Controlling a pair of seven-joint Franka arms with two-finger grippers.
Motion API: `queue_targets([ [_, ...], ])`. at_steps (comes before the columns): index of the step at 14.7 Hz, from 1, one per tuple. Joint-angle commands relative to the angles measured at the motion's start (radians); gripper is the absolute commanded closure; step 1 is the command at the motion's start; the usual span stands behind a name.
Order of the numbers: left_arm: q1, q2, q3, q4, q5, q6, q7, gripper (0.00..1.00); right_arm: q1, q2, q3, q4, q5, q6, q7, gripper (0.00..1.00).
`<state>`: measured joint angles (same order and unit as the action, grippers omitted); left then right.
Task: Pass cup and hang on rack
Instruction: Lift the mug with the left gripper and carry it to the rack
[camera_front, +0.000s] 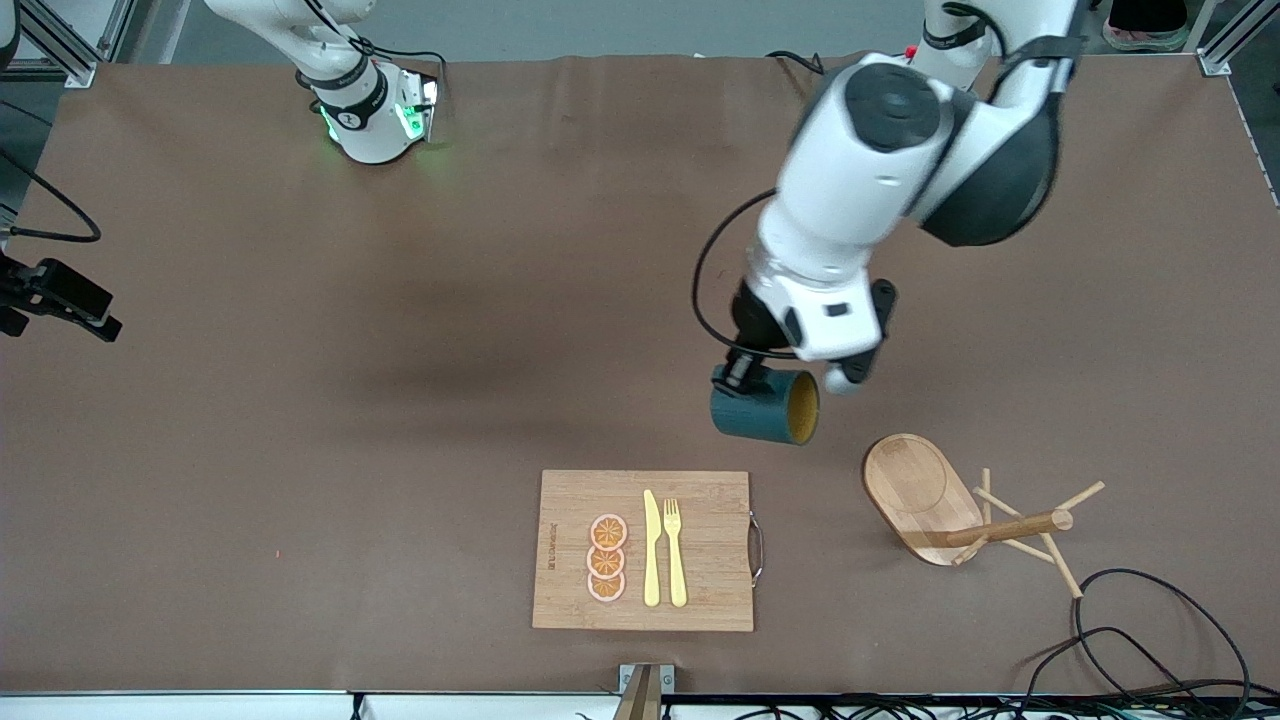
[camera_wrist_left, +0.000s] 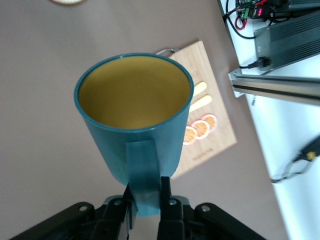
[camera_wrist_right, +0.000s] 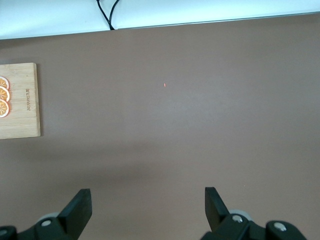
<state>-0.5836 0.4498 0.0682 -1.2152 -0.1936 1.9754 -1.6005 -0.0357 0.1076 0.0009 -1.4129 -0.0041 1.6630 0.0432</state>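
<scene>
My left gripper (camera_front: 742, 376) is shut on the handle of the dark teal cup (camera_front: 765, 408) and holds it in the air, tipped on its side, with its mustard-yellow mouth turned toward the rack. In the left wrist view the fingers (camera_wrist_left: 165, 192) pinch the handle below the cup (camera_wrist_left: 135, 115). The cup hangs over bare table beside the rack's oval base. The light wooden rack (camera_front: 915, 490) seems tipped over, its post (camera_front: 1010, 527) and thin pegs pointing away from my left gripper. My right gripper (camera_wrist_right: 147, 197) is open and empty over bare table; that arm waits.
A wooden cutting board (camera_front: 700, 500) with orange slices (camera_front: 607, 558), a yellow knife (camera_front: 651, 548) and a fork (camera_front: 675, 550) lies near the front edge, beside the rack. Black cables (camera_front: 1150, 630) lie near the front corner by the rack.
</scene>
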Motion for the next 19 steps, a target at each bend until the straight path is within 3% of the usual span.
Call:
queue_targets([
  [1, 0.094, -0.039, -0.013, -0.021, -0.16, 0.022, 0.048, 1.0, -0.018, -0.017, 0.014, -0.014, 0.019, -0.012, -0.012, 0.0],
  [10, 0.336, -0.027, -0.005, -0.026, -0.68, 0.022, 0.203, 1.0, -0.016, -0.019, 0.016, -0.02, 0.019, -0.052, -0.003, 0.0],
  [19, 0.484, 0.056, -0.005, -0.03, -1.006, 0.007, 0.459, 1.0, -0.016, -0.064, 0.016, -0.069, 0.018, -0.088, -0.006, 0.0],
])
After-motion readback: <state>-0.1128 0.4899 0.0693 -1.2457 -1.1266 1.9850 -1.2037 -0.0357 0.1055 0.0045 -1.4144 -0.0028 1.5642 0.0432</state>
